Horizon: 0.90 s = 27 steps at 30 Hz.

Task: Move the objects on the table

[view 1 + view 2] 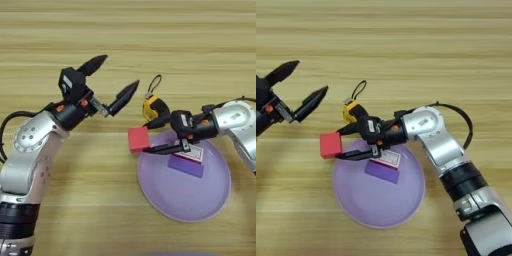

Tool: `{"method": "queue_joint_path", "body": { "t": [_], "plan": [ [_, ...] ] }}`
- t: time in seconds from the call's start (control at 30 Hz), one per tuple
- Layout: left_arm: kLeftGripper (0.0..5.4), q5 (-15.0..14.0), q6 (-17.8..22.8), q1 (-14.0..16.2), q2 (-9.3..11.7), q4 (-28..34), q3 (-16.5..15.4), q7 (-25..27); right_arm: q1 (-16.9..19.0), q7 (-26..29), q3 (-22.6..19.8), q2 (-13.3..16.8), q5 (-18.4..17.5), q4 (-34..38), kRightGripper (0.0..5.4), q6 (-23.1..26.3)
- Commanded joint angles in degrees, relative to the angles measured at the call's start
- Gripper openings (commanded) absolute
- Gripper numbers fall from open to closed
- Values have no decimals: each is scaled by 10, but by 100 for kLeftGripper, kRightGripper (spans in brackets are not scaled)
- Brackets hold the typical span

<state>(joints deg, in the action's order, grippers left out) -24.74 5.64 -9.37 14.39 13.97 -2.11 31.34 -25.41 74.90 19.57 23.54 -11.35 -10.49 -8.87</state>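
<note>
- Two black fingers of the right gripper [154,135] stand parted, one above and one below, their tips pointing toward the robot's left.
- At those tips sits the small red cube [138,139], held between them. It hangs just off the left rim of the round lilac plate [190,200], above the wooden table [150,30].
- Behind the lower finger [162,149], inside the plate, rests the purple block [186,165] with its white-red label [191,153] turned up, close under the gripper's wrist.
- Just beyond the upper finger [156,121] sits the yellow-and-black tape measure [152,106], its black cord loop [156,83] stretching away from the robot.
- Well to the left of the cube, the left gripper [114,79] hangs above the table with its fingers spread wide and nothing between them.
</note>
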Motion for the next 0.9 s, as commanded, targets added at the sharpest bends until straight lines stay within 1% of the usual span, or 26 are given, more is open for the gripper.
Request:
{"method": "queue_joint_path", "body": {
  "t": [0.03, 0.07, 0.1, 0.13, 0.2, 0.3, 0.37, 0.4, 0.5, 0.6, 0.73, 0.9],
  "plan": [
    [540, 48, -30, 0, -27, -20, -12, -65, 19, -9, -26, 12, -25, 27, 233, 15],
    [540, 67, -47, 3, -36, -32, -11, -85, 26, -13, -34, 13, -35, 34, 233, 19],
    [540, 80, -59, 6, -42, -41, -9, -98, 31, -15, -39, 13, -41, 39, 233, 22],
    [540, 103, -77, 8, -50, -57, -10, -120, 40, -17, -45, 15, -48, 46, 233, 24],
    [540, 137, -97, 8, -66, -89, -18, -168, 58, -21, -56, 21, -59, 63, 233, 27],
    [540, 193, -141, 5, -78, -144, -25, -230, 87, -28, -70, 32, -74, 91, 233, 33],
    [540, 213, -165, 3, -85, -177, -31, -260, 108, -31, -80, 39, -80, 104, 233, 33],
    [540, 221, -177, 1, -87, -193, -34, -274, 119, -33, -85, 44, -82, 111, 233, 34],
    [540, 232, -205, -10, -93, -239, -46, -307, 150, -38, -97, 56, -91, 129, 233, 34],
    [540, 231, -231, -21, -97, -278, -57, -326, 184, -40, -105, 69, -94, 147, 233, 35],
    [540, 241, -274, -39, -95, -327, -64, -350, 222, -37, -111, 87, -95, 157, 233, 39],
    [540, 245, -305, -55, -92, -370, -66, -362, 262, -29, -111, 107, -90, 151, 233, 36]
  ]
}}
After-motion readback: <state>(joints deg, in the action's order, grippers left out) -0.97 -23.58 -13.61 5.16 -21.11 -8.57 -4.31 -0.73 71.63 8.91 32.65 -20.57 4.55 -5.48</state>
